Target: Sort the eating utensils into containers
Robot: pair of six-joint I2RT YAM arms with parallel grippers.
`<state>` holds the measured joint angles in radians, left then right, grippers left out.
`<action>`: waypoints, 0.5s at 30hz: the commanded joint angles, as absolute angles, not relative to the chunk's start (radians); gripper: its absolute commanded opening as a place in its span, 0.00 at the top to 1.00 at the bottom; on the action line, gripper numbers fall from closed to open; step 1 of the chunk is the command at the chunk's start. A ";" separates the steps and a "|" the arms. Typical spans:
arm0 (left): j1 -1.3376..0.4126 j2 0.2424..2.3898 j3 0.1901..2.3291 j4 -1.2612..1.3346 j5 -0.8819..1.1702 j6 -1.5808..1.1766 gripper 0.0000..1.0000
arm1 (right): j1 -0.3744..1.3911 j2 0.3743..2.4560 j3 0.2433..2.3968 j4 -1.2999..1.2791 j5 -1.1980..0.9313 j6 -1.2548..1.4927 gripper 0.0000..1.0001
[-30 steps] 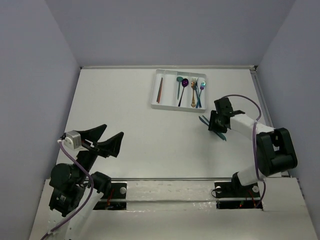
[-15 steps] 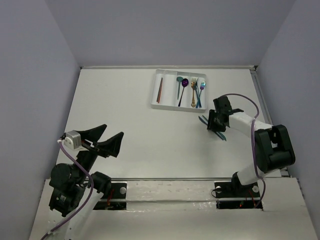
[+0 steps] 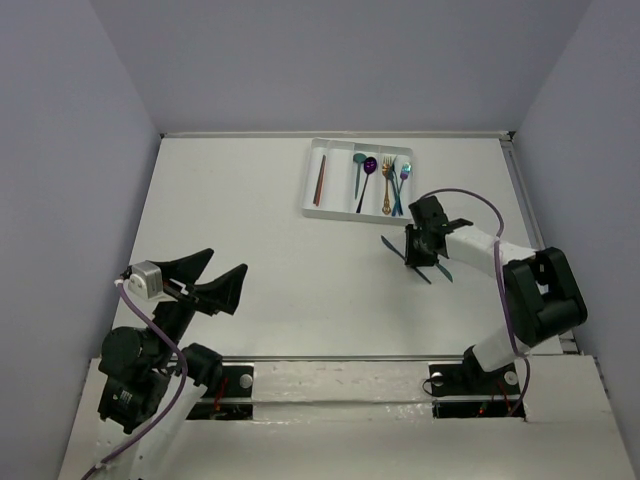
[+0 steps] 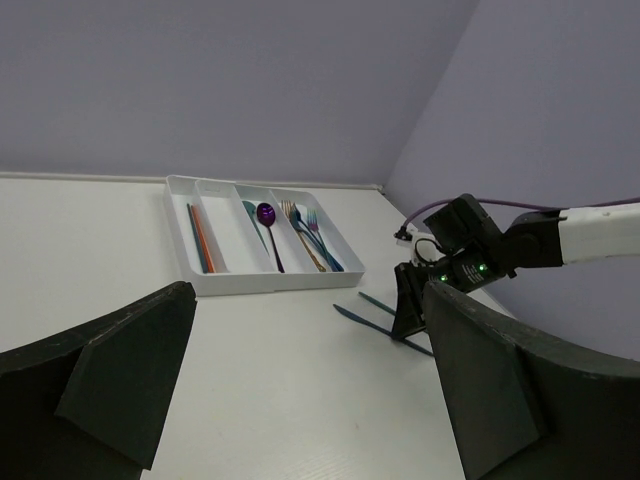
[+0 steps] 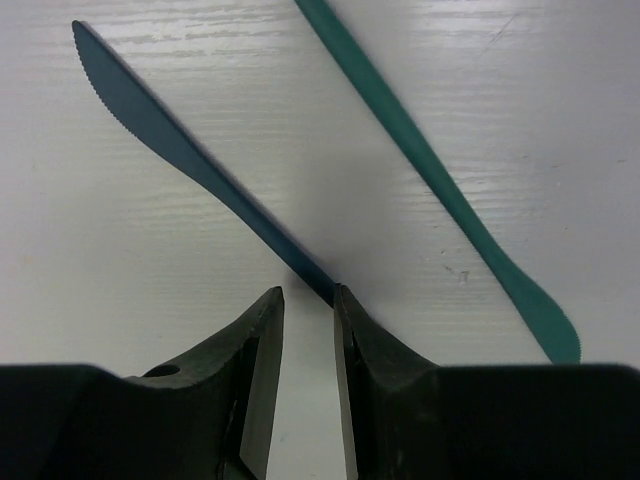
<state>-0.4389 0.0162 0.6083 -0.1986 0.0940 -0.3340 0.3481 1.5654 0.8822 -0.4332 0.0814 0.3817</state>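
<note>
Hovering low over the white table [image 3: 260,250], the right gripper [image 5: 302,300] had its jaws narrowed to a slit at the handle end of a slim dark-teal serrated knife [image 5: 190,160]; whether they pinched it could not be told; a lighter teal flat utensil [image 5: 430,150] lay just beside it, unsorted. The white compartmented plastic tray [image 3: 338,195] already held red-orange chopsticks [image 3: 320,180], spoons [image 3: 364,172] and forks [image 3: 387,185], so two pieces seemed left; the left gripper [image 3: 228,262] gaped empty.

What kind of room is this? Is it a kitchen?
Not a kitchen; probably a robot test booth. Plain lavender walls box in a white table, two black robot arms are bolted at its edge, and a white plastic divided tray holds colourful metal cutlery.
</note>
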 commanded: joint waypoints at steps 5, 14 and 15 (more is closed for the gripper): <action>-0.446 0.011 0.615 -0.149 0.095 -0.327 0.01 | 0.374 1.528 0.930 -0.491 0.086 0.400 0.69; -0.446 0.012 0.615 -0.149 0.095 -0.327 0.01 | 0.374 1.483 0.965 -0.514 0.052 0.354 0.58; -0.446 0.012 0.615 -0.149 0.095 -0.327 0.01 | 0.374 1.491 0.965 -0.512 0.066 0.351 0.54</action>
<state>-0.4389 0.0162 0.6083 -0.1986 0.0937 -0.3344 0.3626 1.5043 0.9222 -0.4988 0.0692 0.3809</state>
